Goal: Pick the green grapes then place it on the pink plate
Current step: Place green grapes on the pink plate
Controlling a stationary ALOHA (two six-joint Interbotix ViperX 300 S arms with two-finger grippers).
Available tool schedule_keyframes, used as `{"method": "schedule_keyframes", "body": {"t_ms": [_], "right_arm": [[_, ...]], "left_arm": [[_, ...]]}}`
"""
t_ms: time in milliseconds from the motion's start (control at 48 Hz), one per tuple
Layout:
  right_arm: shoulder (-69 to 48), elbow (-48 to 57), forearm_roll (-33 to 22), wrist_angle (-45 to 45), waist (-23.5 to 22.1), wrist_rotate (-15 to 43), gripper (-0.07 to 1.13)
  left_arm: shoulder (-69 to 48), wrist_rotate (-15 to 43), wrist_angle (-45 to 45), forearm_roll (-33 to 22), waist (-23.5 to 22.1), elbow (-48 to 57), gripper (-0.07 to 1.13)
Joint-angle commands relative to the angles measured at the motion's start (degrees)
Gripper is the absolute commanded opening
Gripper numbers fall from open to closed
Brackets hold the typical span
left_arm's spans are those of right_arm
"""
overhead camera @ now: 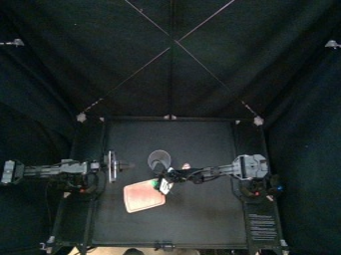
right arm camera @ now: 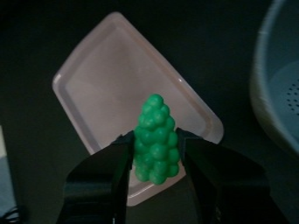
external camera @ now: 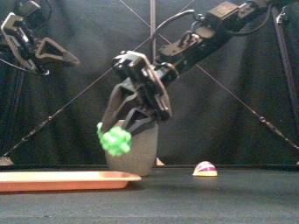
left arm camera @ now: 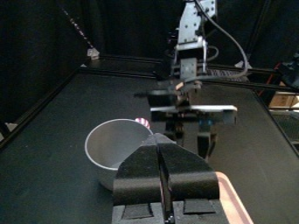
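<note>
- Right arm reaches in from the right, past the middle of the black table (overhead camera: 213,139). The right gripper (right arm camera: 158,159) is closed partway on a bunch of bright green toy grapes (external camera: 114,140), one jaw on each side of the bunch.
- The grapes are in the air, clear of the table. In the front view they hang above the right end of the flat pink plastic tray (external camera: 59,181), with a visible gap to its surface.
- In the right wrist view the bunch sits over the tray's near corner, close to the rim. Most of the tray's pink floor shows beyond it.
- The tray lies at the table's front left of centre, turned at an angle to the table's edges.
- A tall grey speckled cup (overhead camera: 160,157) stands just behind the right gripper, near the tray's back corner.
- A small pink and white toy (external camera: 207,168) lies on the table right of the cup, well apart from the tray.
- Left arm rests at the table's left side, held high. The left gripper (left arm camera: 163,171) has its jaws pressed together with nothing between them.
</note>
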Motion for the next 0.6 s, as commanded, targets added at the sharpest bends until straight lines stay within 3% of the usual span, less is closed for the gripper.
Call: {"method": "schedule_keyframes", "body": {"t_ms": [21, 396, 604], "right_arm": [[2.7, -7.9, -2.3, 1.8, 1.5, 0.0, 0.61], [10.5, -20.1, -3.9, 11.3, 3.5, 0.1, 0.61], [11.0, -20.9, -6.8, 11.3, 4.0, 0.5, 0.75]], "left_arm": [[0.0, 0.1, -0.5, 0.0, 0.4, -0.7, 0.11], [-0.1, 0.1, -0.4, 0.0, 0.6, 0.4, 0.11], [-0.1, 0.2, -0.5, 0.0, 1.0, 0.3, 0.11]]}}
